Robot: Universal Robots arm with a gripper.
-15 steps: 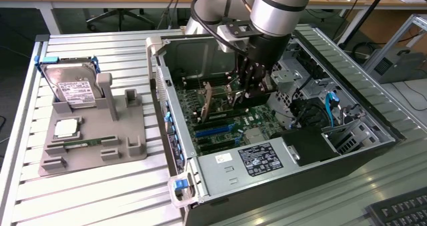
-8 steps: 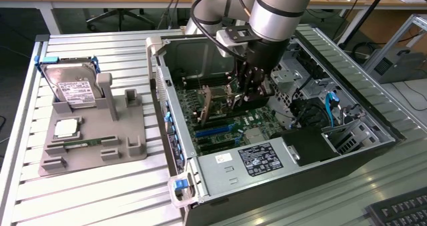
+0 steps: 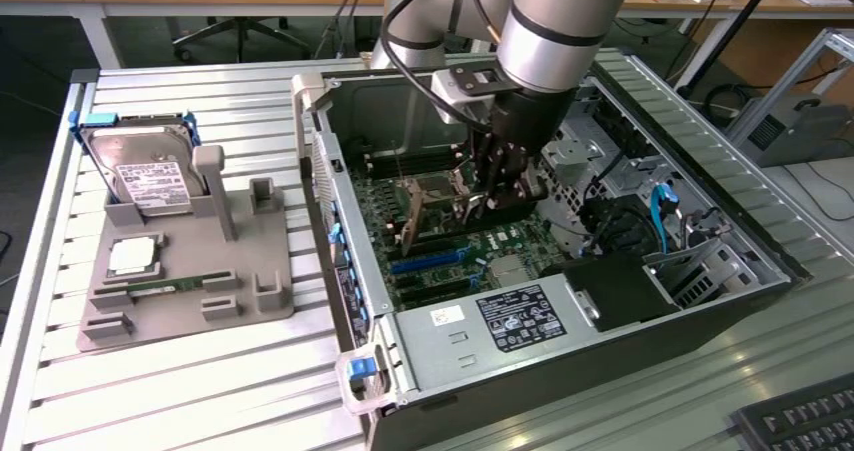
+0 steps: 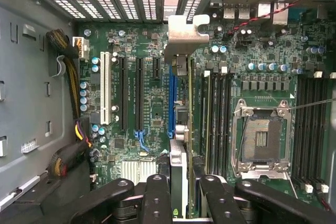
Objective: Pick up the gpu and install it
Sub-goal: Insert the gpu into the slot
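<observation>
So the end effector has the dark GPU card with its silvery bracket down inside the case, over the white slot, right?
Not the white slot: the wrist view shows the dark GPU card with its silvery bracket held by the end effector over the blue slot. The rest stands.

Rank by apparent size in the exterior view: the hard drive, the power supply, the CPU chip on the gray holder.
1. power supply, though it sits nearest the camera
2. hard drive
3. CPU chip, plainly smallest
</observation>
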